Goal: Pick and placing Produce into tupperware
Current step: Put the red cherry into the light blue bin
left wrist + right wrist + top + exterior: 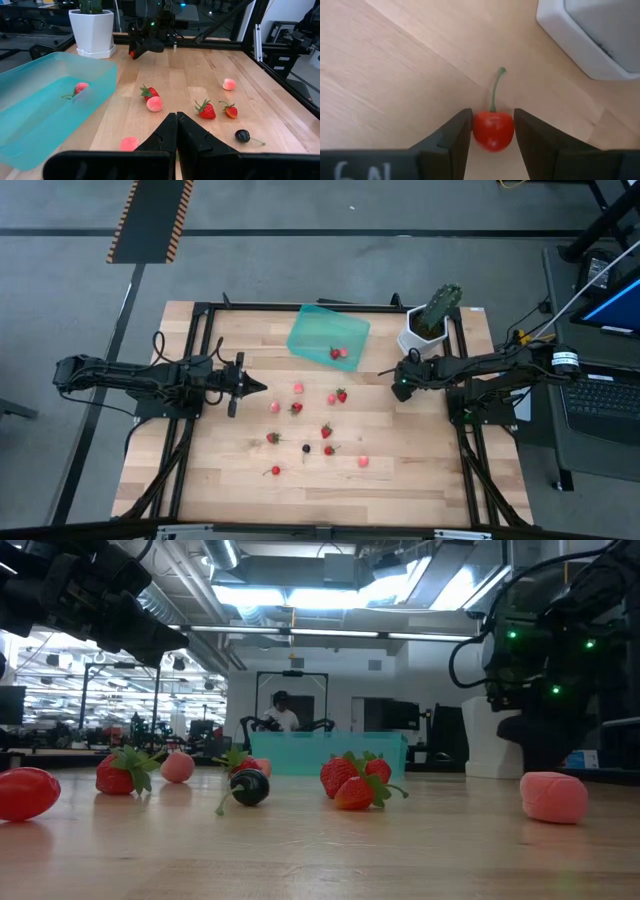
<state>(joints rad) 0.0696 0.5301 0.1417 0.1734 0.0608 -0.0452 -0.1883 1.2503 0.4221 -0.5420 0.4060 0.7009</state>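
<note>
from above: right gripper (401,379) is low over the wood table (420,480), just beside the white plant pot (420,340), w/ the teal tub (328,332) near it on the far side. tub holds two berries (338,353). left gripper (255,387) hangs over the table's left part, tips aimed at the loose berries (298,409) scattered mid-table, a pale pink one (274,407) nearest its tips.

table level: berries (352,780) lie in a row w/ a dark cherry (249,786) among them, the tub (325,753) behind. a person sits far back in the room.

left wrist cam: the two fingers (192,140) are pressed together, nothing between them. a pink berry (129,144) lies just beside the tips, the tub (30,100) off to one side w/ a berry (80,88) in it, more berries (206,110) ahead, the other gripper (145,46) by the pot (92,30).

right wrist cam: fingers (451,135) straddle a red cherry (493,131), one on each side, not yet closed on it; green stem points away from the jaws, toward the pot (592,35).
</note>
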